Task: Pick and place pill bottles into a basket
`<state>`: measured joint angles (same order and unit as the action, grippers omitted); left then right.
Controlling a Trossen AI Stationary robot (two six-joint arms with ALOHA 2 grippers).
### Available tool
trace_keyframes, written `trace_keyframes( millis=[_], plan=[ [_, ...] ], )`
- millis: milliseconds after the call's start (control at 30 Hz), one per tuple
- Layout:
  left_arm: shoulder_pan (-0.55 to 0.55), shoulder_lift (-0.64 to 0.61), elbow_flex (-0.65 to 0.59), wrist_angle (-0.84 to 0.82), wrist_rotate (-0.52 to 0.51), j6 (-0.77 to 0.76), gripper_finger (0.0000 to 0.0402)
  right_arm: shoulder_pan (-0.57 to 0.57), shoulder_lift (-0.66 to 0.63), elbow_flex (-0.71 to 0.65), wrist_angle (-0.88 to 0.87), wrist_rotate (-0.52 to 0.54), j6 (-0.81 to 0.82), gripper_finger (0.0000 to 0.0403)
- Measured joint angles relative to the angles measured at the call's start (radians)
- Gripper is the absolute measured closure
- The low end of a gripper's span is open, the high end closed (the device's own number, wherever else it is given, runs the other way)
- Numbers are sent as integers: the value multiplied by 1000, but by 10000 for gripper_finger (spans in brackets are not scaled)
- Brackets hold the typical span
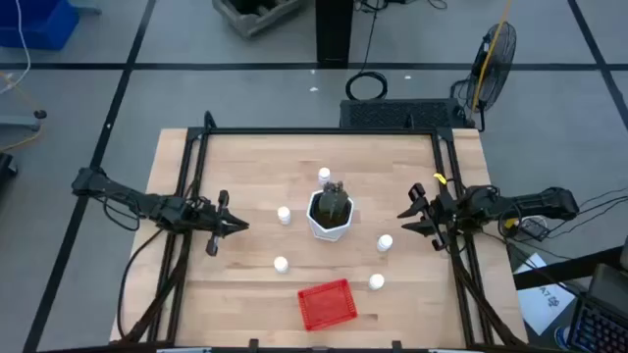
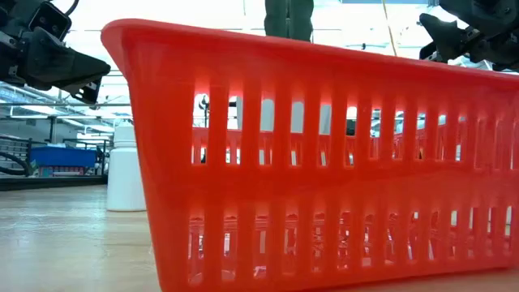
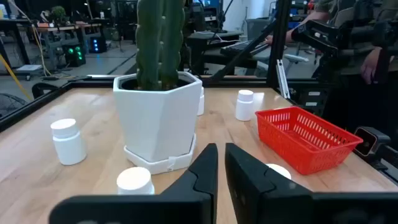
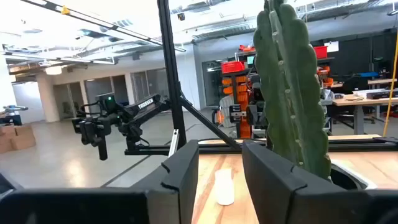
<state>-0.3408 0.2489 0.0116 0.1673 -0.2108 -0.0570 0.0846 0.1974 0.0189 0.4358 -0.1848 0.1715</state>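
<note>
Several small white pill bottles stand upright on the wooden table around a white hexagonal pot (image 1: 330, 214) holding a green cactus: one behind it (image 1: 324, 176), one to its left (image 1: 284, 214), others nearer the front (image 1: 281, 264) (image 1: 385, 242) (image 1: 376, 282). The red mesh basket (image 1: 326, 304) rests flat near the front edge and fills the low view (image 2: 324, 162). My left gripper (image 1: 239, 226) hovers left of the pot with its fingers almost together and empty (image 3: 221, 165). My right gripper (image 1: 406, 221) hovers right of the pot, open and empty (image 4: 221, 168).
A black metal frame (image 1: 196, 157) runs along the table's left, far and right sides. The pot with its tall cactus (image 3: 158, 118) stands between the two grippers. A person stands beyond the table in the left wrist view (image 3: 367, 56).
</note>
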Motion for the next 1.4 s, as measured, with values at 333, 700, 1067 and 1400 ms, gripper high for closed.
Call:
trace_keyframes(
  millis=[333,700,1067,1400],
  plan=[
    [0,0,0,0,0,0,364,0,0,0,0,0,0,286],
    [0,0,0,0,0,0,364,0,0,0,0,0,0,286],
    [0,0,0,0,0,0,364,0,0,0,0,0,0,286],
    [0,0,0,0,0,0,364,2,5,0,171,146,428,286]
  ],
)
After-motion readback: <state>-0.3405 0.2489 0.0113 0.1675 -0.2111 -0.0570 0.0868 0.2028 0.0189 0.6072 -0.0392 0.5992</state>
